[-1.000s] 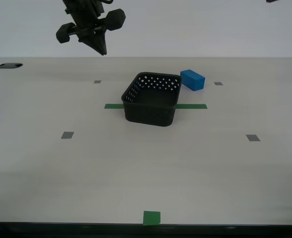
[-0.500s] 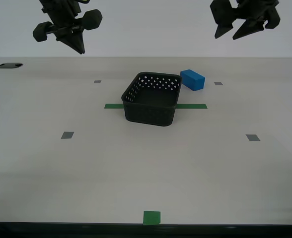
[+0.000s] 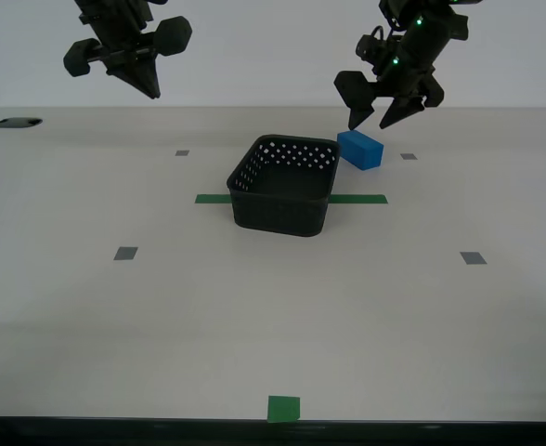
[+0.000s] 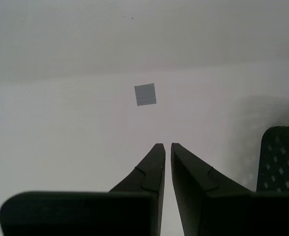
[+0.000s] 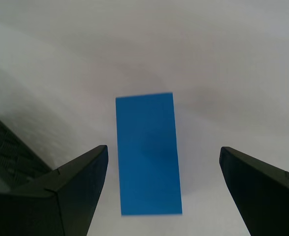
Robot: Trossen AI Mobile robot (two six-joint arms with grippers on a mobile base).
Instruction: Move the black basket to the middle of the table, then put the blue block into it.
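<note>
The black basket (image 3: 282, 186) stands on the table (image 3: 254, 316) over the green tape strip (image 3: 214, 199), empty. The blue block (image 3: 360, 150) lies just behind its far corner on the exterior view's right. My first gripper (image 3: 369, 123) is open and hovers just above the block. In the first wrist view the block (image 5: 147, 152) lies between the spread fingers of that gripper (image 5: 163, 156), untouched, with the basket (image 5: 7, 147) beside it. My second gripper (image 3: 150, 91) is shut and empty, high at the exterior view's left; its wrist view shows the closed gripper (image 4: 166, 147) and a basket corner (image 4: 279, 157).
Small grey squares (image 3: 125, 253) (image 3: 473, 258) (image 3: 409, 156) mark the table, and one shows in the second wrist view (image 4: 145, 94). A green square (image 3: 283, 408) sits at the near edge. A dark hole (image 3: 18, 123) is at the far corner on the exterior view's left.
My first gripper came into view at the exterior view's right and has dropped down over the blue block. My second gripper moved left, then held still. Basket and block have not moved.
</note>
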